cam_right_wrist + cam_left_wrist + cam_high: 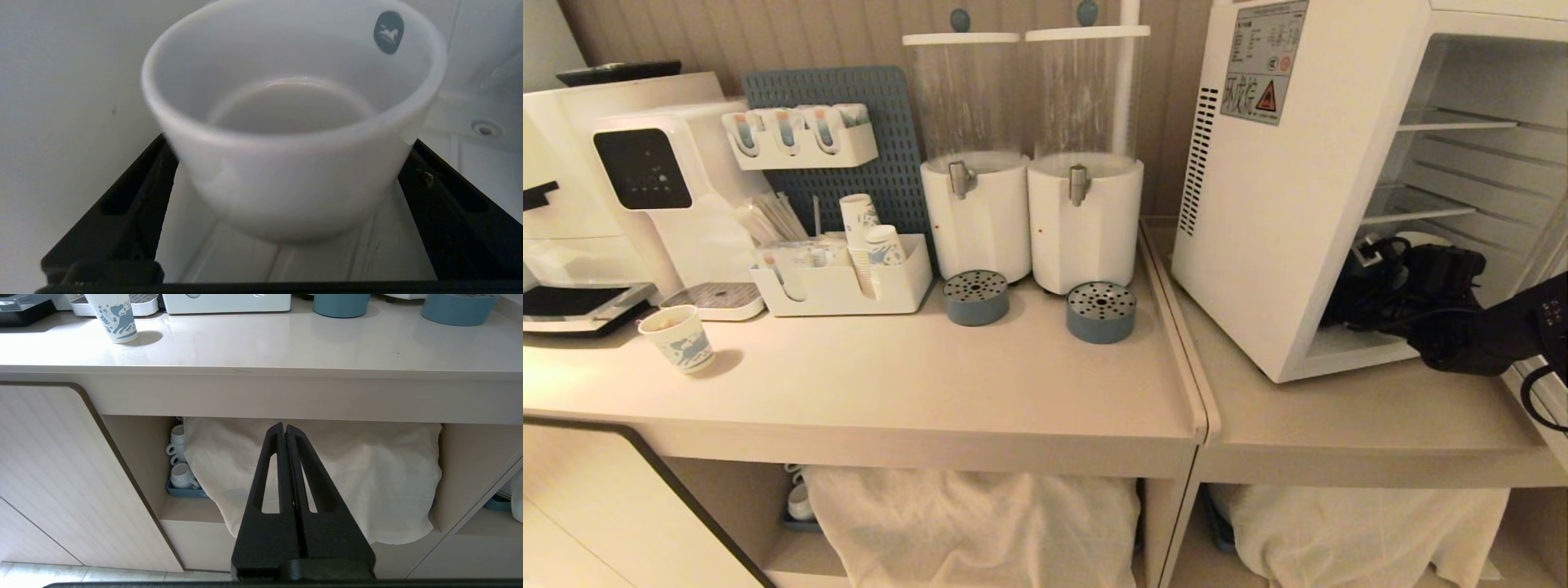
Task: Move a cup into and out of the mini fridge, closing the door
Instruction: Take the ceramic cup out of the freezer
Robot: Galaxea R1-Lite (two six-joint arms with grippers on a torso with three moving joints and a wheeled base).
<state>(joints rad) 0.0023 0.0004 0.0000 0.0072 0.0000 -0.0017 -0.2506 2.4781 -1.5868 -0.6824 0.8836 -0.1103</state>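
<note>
- Reaching into the mini fridge [1274,204] on the tabletop [1339,408], the right gripper [286,196] spreads wide, its fingers [135,204] flanking the cup [286,122] on the fridge floor.
- The left gripper [284,433] hangs pressed together before a cloth-covered shelf [327,469].

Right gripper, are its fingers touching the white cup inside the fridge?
Cannot tell. In the right wrist view the fingers flank the cup closely, jaws wide, but no plain contact or gap shows.
</note>
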